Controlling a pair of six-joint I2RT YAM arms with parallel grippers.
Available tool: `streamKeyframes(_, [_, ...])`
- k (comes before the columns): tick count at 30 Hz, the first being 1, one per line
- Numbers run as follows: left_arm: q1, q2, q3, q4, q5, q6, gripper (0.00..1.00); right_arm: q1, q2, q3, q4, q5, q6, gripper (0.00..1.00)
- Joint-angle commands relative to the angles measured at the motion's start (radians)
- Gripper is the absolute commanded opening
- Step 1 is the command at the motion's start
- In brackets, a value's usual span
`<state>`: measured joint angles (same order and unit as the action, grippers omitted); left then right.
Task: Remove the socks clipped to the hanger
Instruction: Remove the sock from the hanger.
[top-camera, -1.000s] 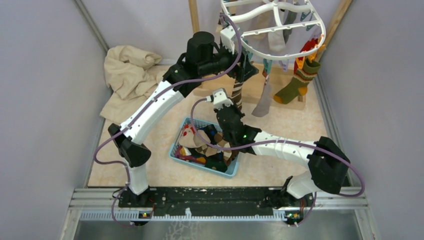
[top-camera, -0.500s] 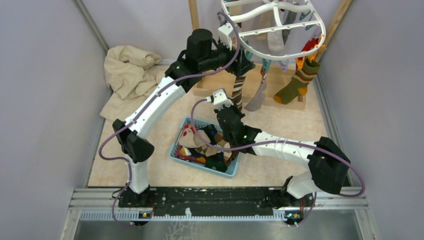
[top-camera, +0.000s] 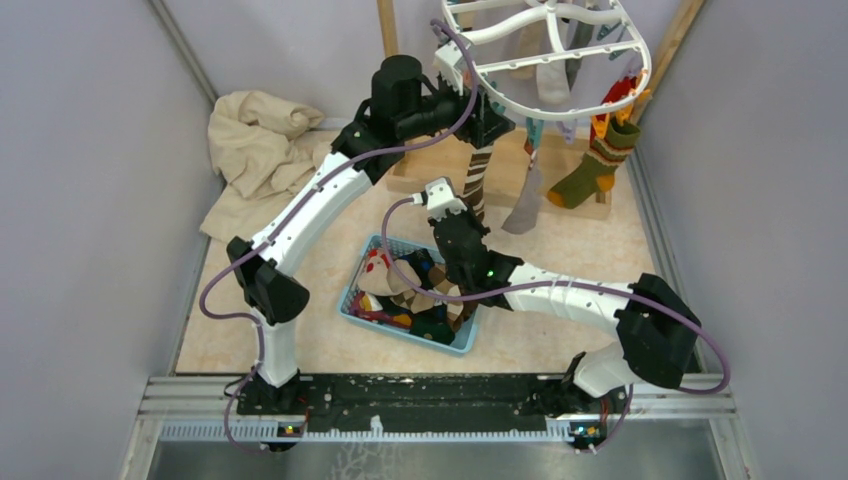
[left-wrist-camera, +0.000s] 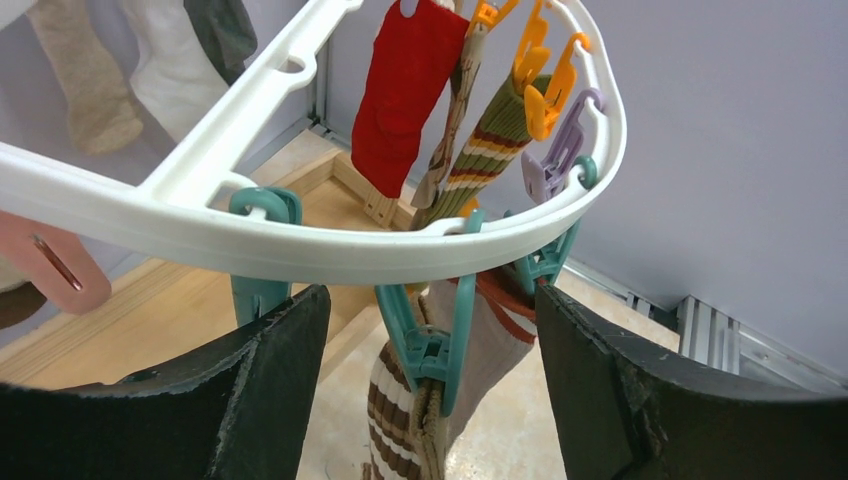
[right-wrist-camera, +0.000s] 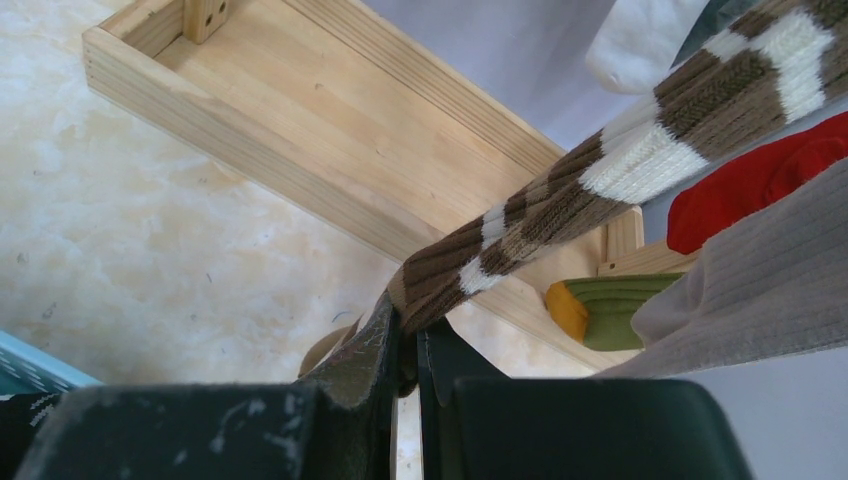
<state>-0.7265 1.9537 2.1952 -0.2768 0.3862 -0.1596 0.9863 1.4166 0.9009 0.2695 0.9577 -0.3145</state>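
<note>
L end effector (left-wrist-camera: 428, 318) wide open round clip (left-wrist-camera: 440, 352); R end effector (right-wrist-camera: 408, 338) pinching striped sock (right-wrist-camera: 620, 160).

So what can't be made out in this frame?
- Top view: fingertips of the left gripper, mostly hidden under the hanger.
- Top view: the hanger's top, cut off by the upper edge.
- Right wrist view: the end of the striped sock, buried between the shut fingers of the right gripper.
- Left wrist view: that sock's lower part, cut off by the bottom edge.

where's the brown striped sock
Top view, centre: the brown striped sock hangs from a teal clip on the hanger's near rim, left of the grey sock, its lower end pinched in the right gripper.
</note>
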Motion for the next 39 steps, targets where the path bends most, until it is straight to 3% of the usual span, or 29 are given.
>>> streamKeyframes(1, [0.004, 0.011, 0.031, 0.064, 0.021, -0.024, 0.79, 0.017, -0.021, 0.004, 0.040, -0.002, -0.011, 0.00])
streamKeyframes(5, [0.004, 0.016, 0.032, 0.073, 0.021, -0.028, 0.70, 0.016, -0.021, 0.004, 0.039, -0.002, -0.010, 0.00])
streamKeyframes(23, [0.006, 0.028, 0.032, 0.082, 0.012, -0.017, 0.54, 0.019, -0.024, 0.007, 0.033, -0.003, -0.004, 0.00])
streamKeyframes(29, [0.005, 0.037, 0.040, 0.091, 0.022, -0.024, 0.42, 0.022, -0.021, 0.004, 0.032, 0.000, -0.001, 0.00])
streamKeyframes(34, [0.005, 0.038, 0.043, 0.092, 0.021, -0.027, 0.25, 0.023, -0.020, 0.001, 0.034, 0.000, 0.002, 0.00])
streamKeyframes(36, [0.005, 0.040, 0.044, 0.091, 0.021, -0.030, 0.17, 0.023, -0.020, 0.001, 0.034, 0.001, 0.002, 0.00])
streamKeyframes(38, [0.006, 0.043, 0.048, 0.089, 0.015, -0.033, 0.01, 0.023, -0.020, 0.000, 0.035, 0.001, 0.003, 0.00])
streamKeyframes(39, [0.006, 0.042, 0.049, 0.087, 0.012, -0.034, 0.00, 0.023, -0.020, 0.000, 0.034, 0.002, 0.004, 0.00])
